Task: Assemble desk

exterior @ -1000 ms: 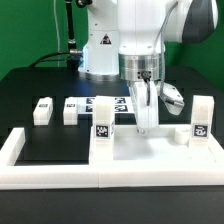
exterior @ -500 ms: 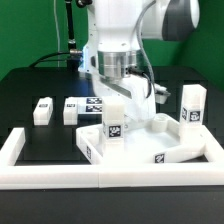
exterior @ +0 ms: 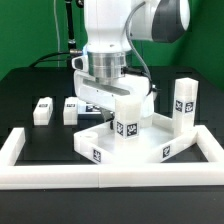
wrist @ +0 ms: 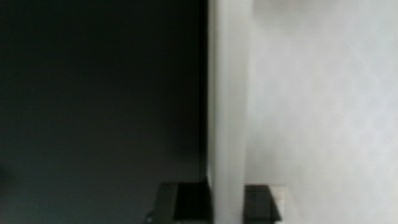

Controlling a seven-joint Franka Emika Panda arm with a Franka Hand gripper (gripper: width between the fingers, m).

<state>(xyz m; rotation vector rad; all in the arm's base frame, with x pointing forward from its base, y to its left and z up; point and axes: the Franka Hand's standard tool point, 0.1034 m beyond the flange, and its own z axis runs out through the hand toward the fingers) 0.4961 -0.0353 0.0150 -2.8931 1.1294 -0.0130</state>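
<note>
Gripper (wrist: 222,203) clamped tight on tabletop (exterior: 135,150) raised edge; tabletop swung round since second ago, corner now forward; loose legs (exterior: 42,110) untouched; likely presenting next leg spot.

No legible text, brand name or number appears in either view. The only signs are square black-and-white tags, and their patterns are too small to decode.

Tag locations, exterior view:
- tabletop (exterior: 140,150): two tags on the side walls facing the camera.
- upright leg (exterior: 127,112) at the tabletop: two tags.
- tall leg (exterior: 184,100) at the exterior view's right: two tags.
- outer loose leg (exterior: 42,111) and inner loose leg (exterior: 70,112) on the counter (exterior: 30,80): one tag each, on the top face.
- marker board (exterior: 90,102): tags partly visible.
</note>
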